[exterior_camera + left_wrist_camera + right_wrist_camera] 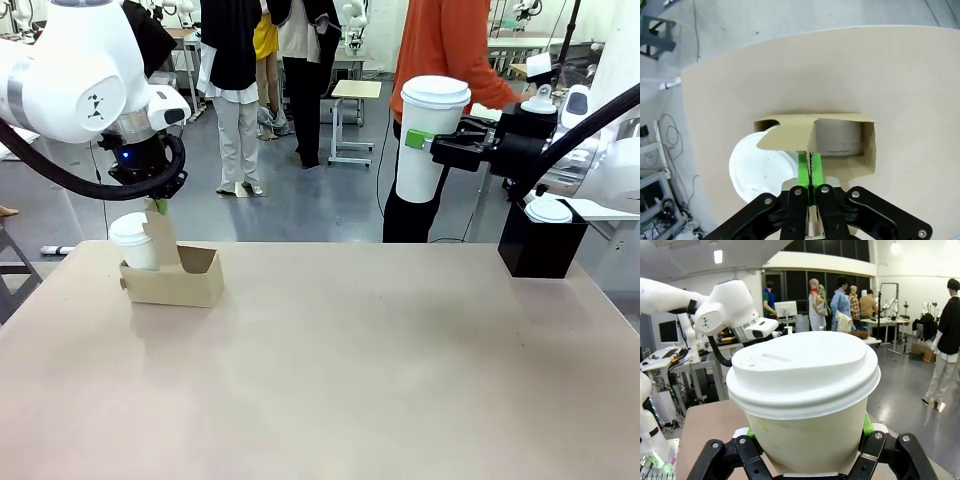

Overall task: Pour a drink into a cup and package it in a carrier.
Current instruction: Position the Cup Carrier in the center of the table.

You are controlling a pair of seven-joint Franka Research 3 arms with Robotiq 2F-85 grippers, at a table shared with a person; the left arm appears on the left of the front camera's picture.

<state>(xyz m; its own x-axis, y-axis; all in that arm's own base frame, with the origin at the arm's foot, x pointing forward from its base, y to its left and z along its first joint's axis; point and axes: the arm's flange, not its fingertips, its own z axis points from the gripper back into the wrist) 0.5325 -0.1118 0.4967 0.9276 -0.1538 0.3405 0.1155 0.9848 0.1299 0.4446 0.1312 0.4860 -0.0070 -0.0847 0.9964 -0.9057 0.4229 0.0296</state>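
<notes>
Grip check: left tool (810,160) pinches the carrier (187,287) by its handle (160,232); carrier sits left on the worktop (360,360), first cup (132,242) seated in it. Right tool (428,142) clamps the second cup (418,178), lidded, airborne at right. Steady the carrier, centre the cup over the empty hole (198,260), lower it upright.

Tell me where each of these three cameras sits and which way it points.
Front view: fixed between the arms, facing across the table at the person; left gripper pinches the carrier, right gripper holds the raised cup.
Left wrist view: looks down along its pads onto the carrier handle and the seated cup.
Right wrist view: looks level along its fingers past the raised cup toward the left arm.
Shared: front and left wrist views both show the carrier and seated cup.
</notes>
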